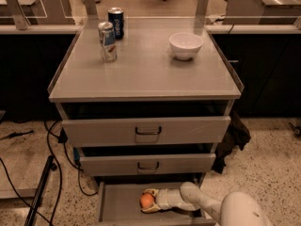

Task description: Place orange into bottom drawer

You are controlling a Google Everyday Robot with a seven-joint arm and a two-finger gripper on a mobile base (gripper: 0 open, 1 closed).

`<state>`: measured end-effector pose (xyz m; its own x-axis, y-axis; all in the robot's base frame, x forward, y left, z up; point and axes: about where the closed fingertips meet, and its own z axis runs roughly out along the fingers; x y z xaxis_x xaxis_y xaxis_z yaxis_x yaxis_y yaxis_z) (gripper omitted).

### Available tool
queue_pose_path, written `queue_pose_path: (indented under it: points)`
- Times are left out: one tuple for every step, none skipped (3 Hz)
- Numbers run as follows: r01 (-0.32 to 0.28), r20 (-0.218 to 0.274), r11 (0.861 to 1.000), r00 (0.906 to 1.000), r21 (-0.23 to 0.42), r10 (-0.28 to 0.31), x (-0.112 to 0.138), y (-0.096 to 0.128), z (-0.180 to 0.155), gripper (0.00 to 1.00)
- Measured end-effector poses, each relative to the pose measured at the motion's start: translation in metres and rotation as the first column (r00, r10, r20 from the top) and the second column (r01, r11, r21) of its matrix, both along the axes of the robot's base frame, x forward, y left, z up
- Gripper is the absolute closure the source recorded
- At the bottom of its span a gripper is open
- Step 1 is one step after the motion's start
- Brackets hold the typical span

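The grey metal cabinet with the flat table top [146, 74] has its two upper drawers, the ones with dark handles, only slightly out. The bottom drawer [120, 206] – a shallow grey tray at floor level – is pulled open beneath them.

The robot's white arm [202, 204] reaches into that tray from the right and lies almost level, its long axis running right to left. At its left end the pale two-finger gripper [149, 201] is opening around the round, bright orange fruit [146, 200], with one finger at the far side and one at the near side.

The orange thus sits at the gripper's leftward tip, inside the drawer's walls, near the middle of the floor and low over it – whether it touches the floor cannot be told. I judge that only the rest of the release is left, followed by a withdrawal back to the right along the arm's own axis.
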<state>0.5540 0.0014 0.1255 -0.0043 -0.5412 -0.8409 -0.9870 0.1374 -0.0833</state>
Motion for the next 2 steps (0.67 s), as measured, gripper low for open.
queue_pose_path:
  points:
    - [0.000, 0.000, 1.000, 1.0000, 0.000, 0.000, 0.0000, 0.0000, 0.0000, 0.34]
    - [0.000, 0.000, 1.000, 1.0000, 0.000, 0.000, -0.0001, 0.0001, 0.0000, 0.11]
